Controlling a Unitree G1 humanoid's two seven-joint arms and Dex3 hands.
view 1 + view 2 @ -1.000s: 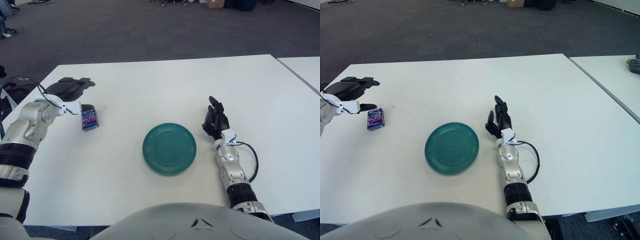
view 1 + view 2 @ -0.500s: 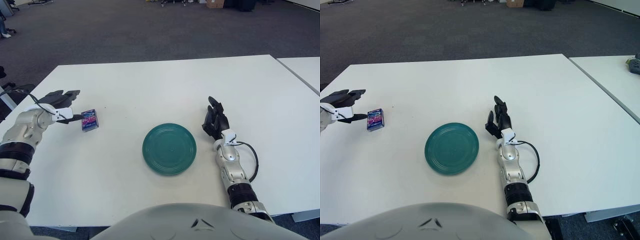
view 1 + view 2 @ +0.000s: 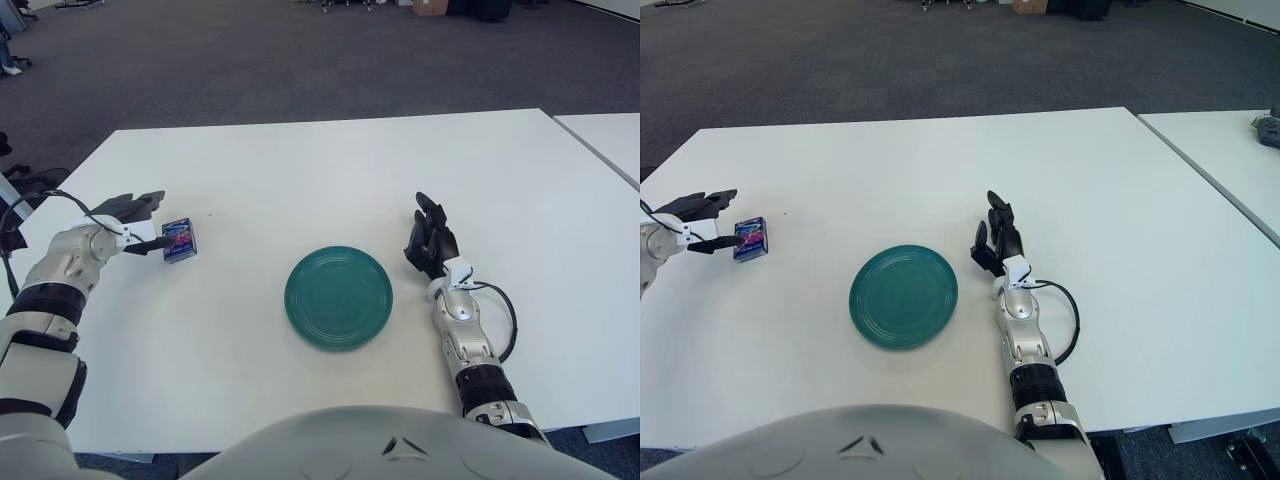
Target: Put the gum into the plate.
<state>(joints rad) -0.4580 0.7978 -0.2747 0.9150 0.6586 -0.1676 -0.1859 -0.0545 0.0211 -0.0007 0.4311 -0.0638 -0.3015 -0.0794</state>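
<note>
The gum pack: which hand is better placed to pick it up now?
Left. The left hand is open right beside the gum pack; the right hand is beyond the plate, far from it.

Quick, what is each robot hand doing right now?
Left hand: open, fingers spread right beside the gum, not gripping it.
Right hand: open, holding nothing, to the right of the plate.
</note>
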